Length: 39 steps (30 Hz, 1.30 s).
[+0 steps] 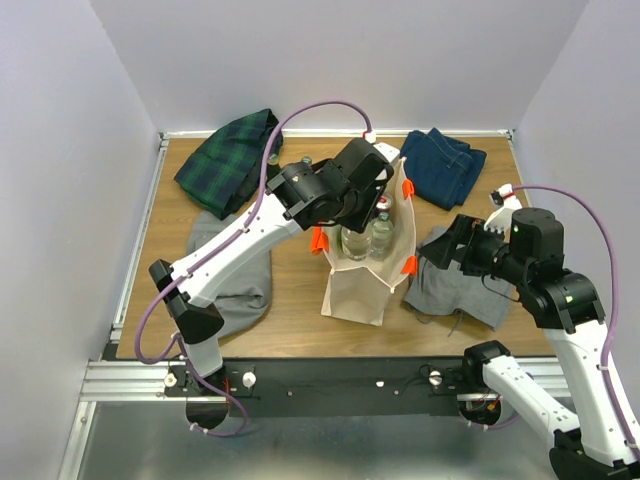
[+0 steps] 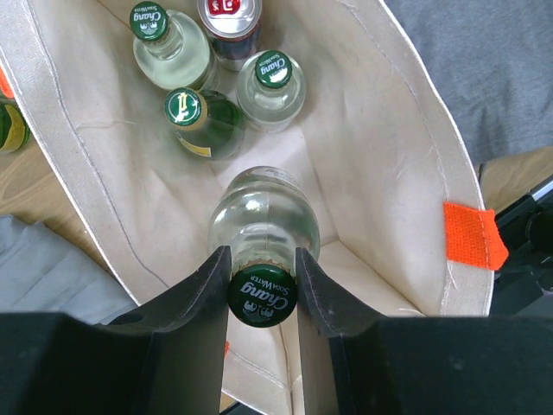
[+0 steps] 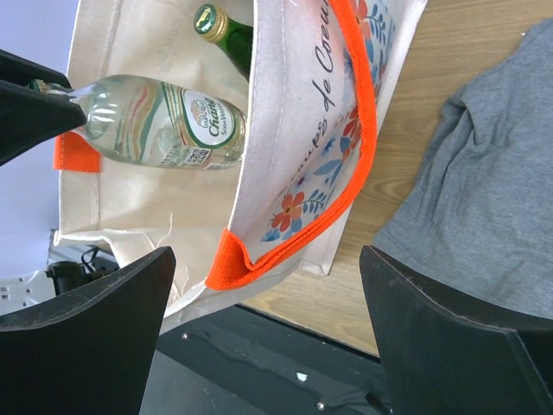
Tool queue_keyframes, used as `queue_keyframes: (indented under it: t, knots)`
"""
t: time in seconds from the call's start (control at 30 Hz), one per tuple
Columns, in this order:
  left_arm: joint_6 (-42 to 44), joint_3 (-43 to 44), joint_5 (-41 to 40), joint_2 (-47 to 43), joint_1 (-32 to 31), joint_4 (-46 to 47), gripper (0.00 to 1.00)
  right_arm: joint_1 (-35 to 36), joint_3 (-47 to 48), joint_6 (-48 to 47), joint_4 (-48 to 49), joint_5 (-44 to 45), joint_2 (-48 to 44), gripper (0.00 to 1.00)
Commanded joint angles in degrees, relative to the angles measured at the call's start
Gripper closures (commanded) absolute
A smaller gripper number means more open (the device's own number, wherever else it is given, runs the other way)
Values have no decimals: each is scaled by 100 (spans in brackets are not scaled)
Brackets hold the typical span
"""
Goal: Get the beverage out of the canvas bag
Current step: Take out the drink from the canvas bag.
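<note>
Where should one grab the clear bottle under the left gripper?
By the neck just under the cap, from straight above: the bottle stands upright, and the bag's tall walls block its sides. The left gripper grips it there.

Plaid cloth (image 1: 228,152), blue denim (image 1: 446,166), left grey cloth (image 1: 243,283), right grey cloth (image 1: 458,288)

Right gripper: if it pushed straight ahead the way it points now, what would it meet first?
Probably the canvas bag, on its floral printed side by the orange handle, which sits straight ahead between the open fingers of the right gripper. How far off is unclear.
</note>
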Motion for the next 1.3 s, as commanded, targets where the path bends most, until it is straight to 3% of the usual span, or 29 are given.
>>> queue_keyframes:
  t: [0.0, 1.27]
  knots:
    - [43, 411, 40, -440, -37, 348, 100, 25, -58, 25, 248, -193, -23, 4]
    - [228, 1607, -329, -475, -28, -293, 100, 25, -120, 43, 292, -176, 3, 4]
